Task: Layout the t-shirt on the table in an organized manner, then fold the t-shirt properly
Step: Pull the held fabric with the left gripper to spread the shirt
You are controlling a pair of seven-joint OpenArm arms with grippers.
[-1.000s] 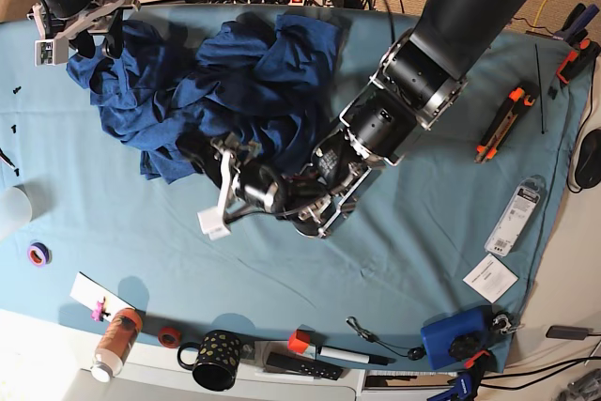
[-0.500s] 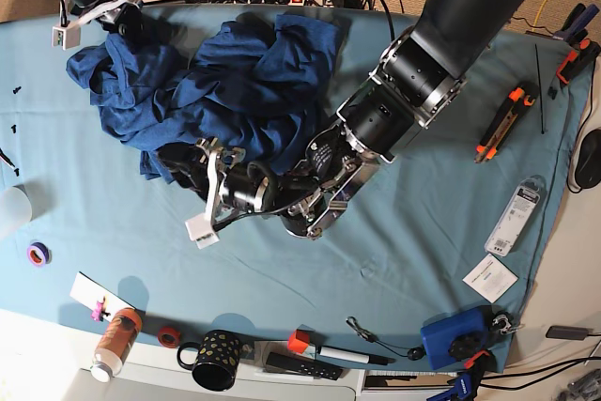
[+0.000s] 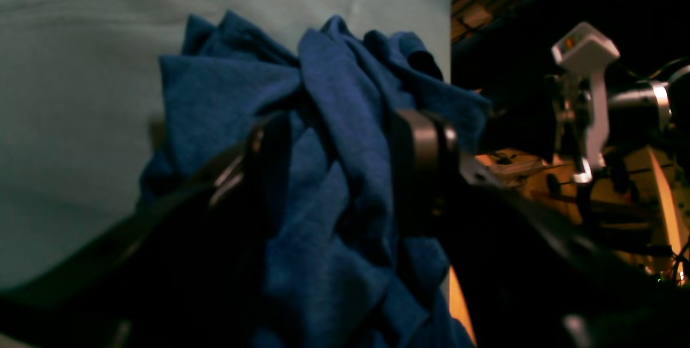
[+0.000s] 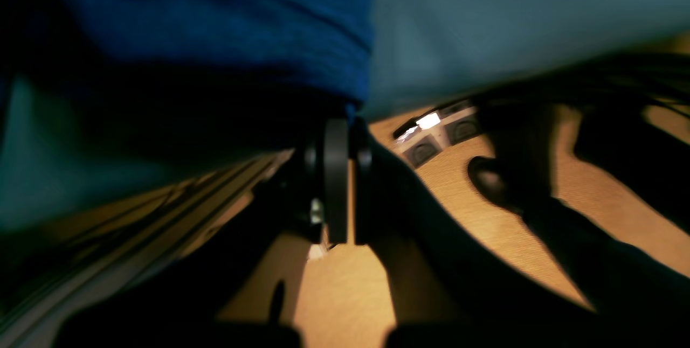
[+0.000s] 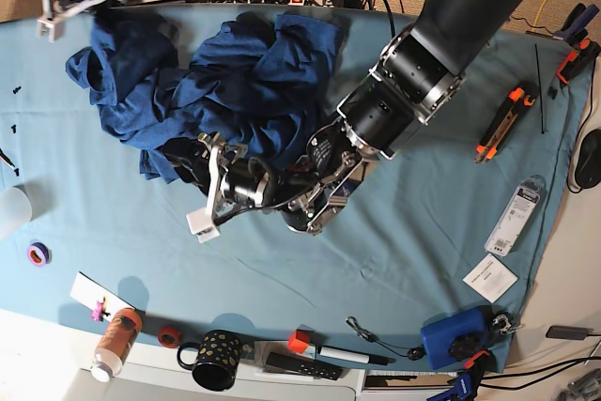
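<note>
The dark navy t-shirt (image 5: 244, 82) lies crumpled on the far left half of the teal table (image 5: 423, 232). My left gripper (image 5: 188, 155) hovers above the heap's near edge. In the left wrist view it (image 3: 339, 143) is open, and the t-shirt (image 3: 334, 95) lies beyond its fingers (image 3: 426, 154). My right gripper (image 5: 99, 2) hangs at the far left corner. In the right wrist view it (image 4: 345, 127) is shut, with the t-shirt's (image 4: 242, 25) edge reaching down into its tips. The pinched spot itself is dark and blurred.
Along the near edge stand a spotted mug (image 5: 214, 359), an orange bottle (image 5: 115, 340), a red tape ring (image 5: 169, 336) and a blue box (image 5: 455, 335). An orange-black knife (image 5: 502, 122), a white packet (image 5: 516, 218) and a card (image 5: 489, 278) lie at the right.
My right gripper has shut and moved toward the far left corner, drawing the shirt's left part up with it. My left gripper has shifted a little over the heap's near edge.
</note>
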